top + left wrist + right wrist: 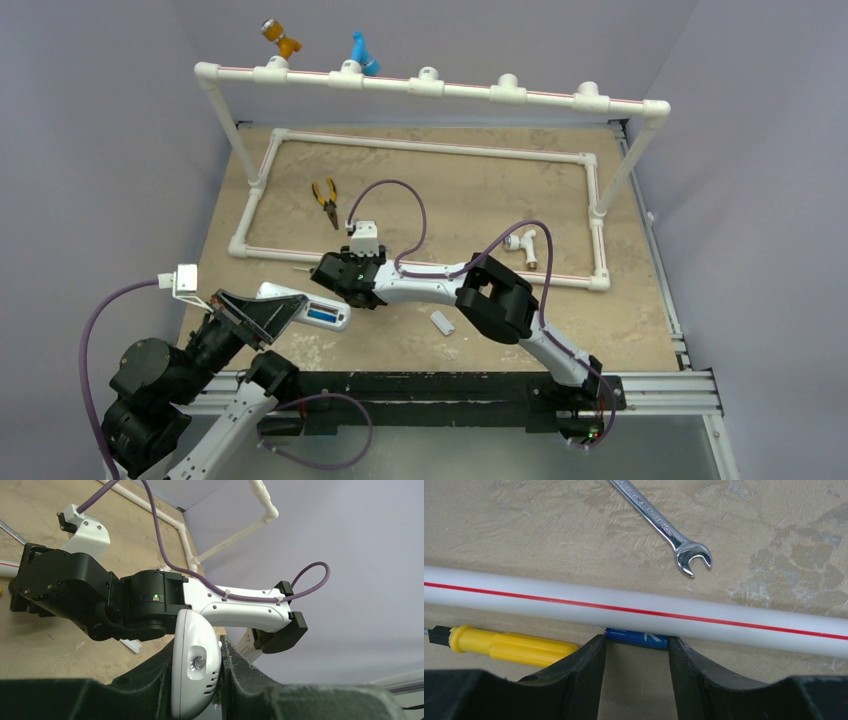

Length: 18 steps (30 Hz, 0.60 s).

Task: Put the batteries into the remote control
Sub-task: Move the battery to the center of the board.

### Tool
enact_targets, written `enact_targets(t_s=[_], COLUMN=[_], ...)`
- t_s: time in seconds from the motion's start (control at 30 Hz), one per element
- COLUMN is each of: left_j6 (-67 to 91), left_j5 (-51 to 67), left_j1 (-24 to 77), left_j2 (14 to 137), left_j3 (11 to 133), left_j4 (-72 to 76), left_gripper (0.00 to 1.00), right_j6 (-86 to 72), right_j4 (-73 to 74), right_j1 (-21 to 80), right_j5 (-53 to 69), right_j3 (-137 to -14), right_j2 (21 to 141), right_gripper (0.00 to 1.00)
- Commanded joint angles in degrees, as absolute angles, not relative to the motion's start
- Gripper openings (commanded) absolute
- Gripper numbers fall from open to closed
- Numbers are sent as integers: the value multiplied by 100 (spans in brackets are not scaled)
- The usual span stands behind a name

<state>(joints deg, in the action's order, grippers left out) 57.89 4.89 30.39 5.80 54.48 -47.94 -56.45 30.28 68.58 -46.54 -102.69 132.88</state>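
Observation:
My left gripper [198, 643] is shut on the white remote control [192, 690] and holds it by its sides above the table's near left. In the top view the remote [318, 312] sticks out of the left gripper [270, 312] and shows a blue patch. My right gripper [637, 649] reaches down at the frame's front pipe. Its fingertips [598, 647] are at the two ends of one slim blue battery [636, 637], which lies on the table against the pipe. The other battery is in the remote's open compartment.
A white PVC pipe with a red stripe [674, 612] runs just behind the battery. A yellow-handled screwdriver [509, 645] lies left of it, a wrench [664, 527] beyond. Pliers [325, 202], a white pipe fitting [522, 245] and a small white piece [442, 322] lie on the table.

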Motion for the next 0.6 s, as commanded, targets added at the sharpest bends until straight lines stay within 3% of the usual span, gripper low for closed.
enact_targets(t_s=[0.0, 0.27, 0.57], left_j6=[5779, 5757, 5796], left_j5=[503, 484, 540], left_j1=[3013, 3010, 3013], left_j2=[548, 532, 531], left_j3=[5477, 5460, 5365], left_j4=[-4612, -4633, -4531], left_gripper=[0, 0, 0], right_j6=[-5780, -5793, -5568], right_j4=[3030, 3041, 2714], right_j1=[6575, 6581, 6812], right_j5=[-4730, -4779, -5137], right_j3=[-10286, -9963, -8893], right_j2=[13691, 13492, 12696], right_gripper=[45, 36, 35])
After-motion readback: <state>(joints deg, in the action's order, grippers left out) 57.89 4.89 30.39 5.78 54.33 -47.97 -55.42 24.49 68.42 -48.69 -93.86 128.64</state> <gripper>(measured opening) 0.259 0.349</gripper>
